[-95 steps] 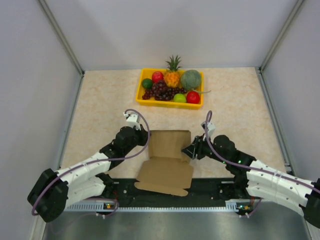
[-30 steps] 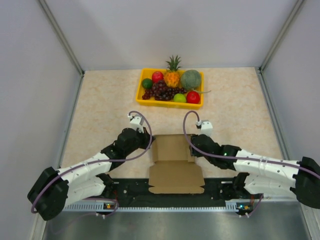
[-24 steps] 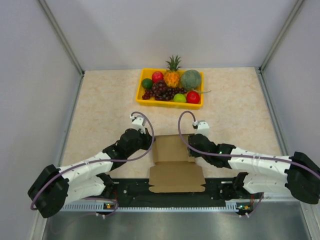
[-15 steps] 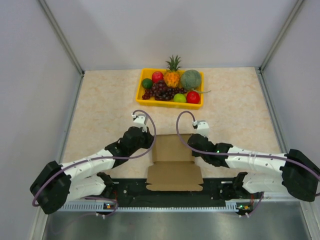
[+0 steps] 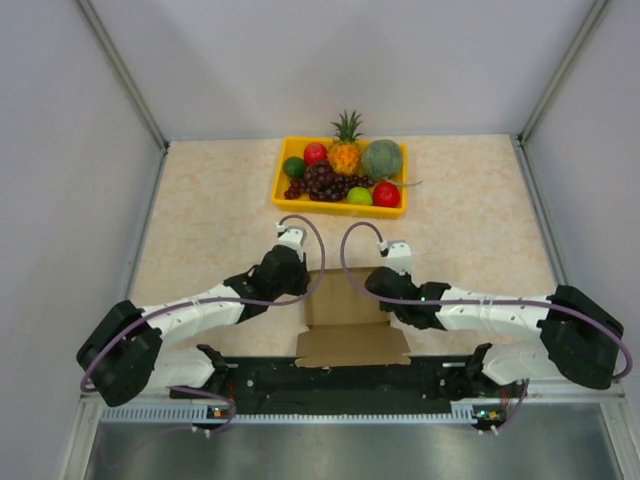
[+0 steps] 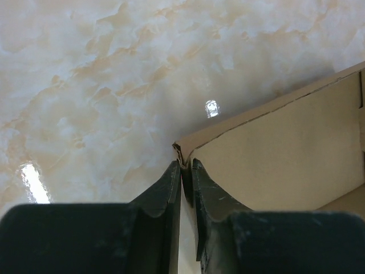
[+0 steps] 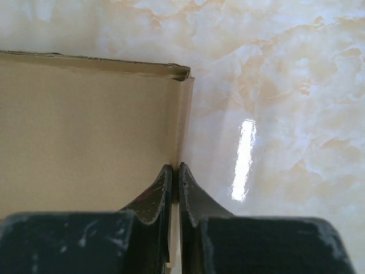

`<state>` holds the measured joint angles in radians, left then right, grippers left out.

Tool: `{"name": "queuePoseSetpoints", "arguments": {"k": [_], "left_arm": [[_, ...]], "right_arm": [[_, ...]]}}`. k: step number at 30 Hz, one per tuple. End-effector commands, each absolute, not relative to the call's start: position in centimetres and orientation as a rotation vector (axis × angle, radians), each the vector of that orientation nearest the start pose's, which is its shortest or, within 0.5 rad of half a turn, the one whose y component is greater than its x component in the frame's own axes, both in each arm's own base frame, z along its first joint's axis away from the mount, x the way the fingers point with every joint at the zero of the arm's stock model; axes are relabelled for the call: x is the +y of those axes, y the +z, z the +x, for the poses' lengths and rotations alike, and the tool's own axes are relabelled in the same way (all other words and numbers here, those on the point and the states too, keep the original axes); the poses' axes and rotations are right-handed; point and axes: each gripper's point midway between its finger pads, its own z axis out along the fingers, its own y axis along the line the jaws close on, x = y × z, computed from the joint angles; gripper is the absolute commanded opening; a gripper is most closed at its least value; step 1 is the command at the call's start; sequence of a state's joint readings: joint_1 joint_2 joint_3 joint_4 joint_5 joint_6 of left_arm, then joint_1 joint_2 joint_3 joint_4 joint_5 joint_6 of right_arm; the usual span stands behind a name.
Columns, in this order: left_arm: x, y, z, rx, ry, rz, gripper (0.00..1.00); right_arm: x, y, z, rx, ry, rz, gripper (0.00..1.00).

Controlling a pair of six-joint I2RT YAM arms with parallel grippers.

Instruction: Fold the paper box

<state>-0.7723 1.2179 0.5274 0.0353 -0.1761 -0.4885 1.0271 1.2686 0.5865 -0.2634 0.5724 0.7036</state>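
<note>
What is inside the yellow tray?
Fruit: a pineapple, a green melon, dark grapes and small round fruits. The bottom of the tray is covered by them.

No legible text or labels anywhere

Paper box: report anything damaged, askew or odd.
Only minor wear. The paper box has a slightly crumpled corner just beyond the left gripper, and a frayed one ahead of the right gripper. Both grippers pinch its side walls; it sits square between them.
</note>
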Motion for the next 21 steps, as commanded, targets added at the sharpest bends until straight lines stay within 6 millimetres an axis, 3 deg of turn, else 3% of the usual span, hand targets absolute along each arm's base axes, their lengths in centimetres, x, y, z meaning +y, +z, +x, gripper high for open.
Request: {"name": "queuePoseSetpoints", "arguments": {"k": [1, 9, 18, 21], "left_arm": [[-23.9, 6.0, 23.1, 2.31, -0.554, 0.355, 0.16], [-23.7, 4.3, 21.1, 2.402, -0.573, 0.426, 0.25], [-25.2, 3.8, 18.5, 2.498, -0.732, 0.465, 0.35], [-25.1, 3.3, 18.3, 2.516, -0.658, 0.49, 0.37]], "right_arm": [[22.2, 5.2, 21.0, 2.316, 0.163, -0.153, 0.0], [22.2, 4.8, 20.8, 2.329, 0.153, -0.163, 0.0], [22.0, 4.1, 20.1, 2.35, 0.178, -0.104, 0.0], [22.2, 3.9, 19.8, 2.346, 0.173, -0.069, 0.0]]}}
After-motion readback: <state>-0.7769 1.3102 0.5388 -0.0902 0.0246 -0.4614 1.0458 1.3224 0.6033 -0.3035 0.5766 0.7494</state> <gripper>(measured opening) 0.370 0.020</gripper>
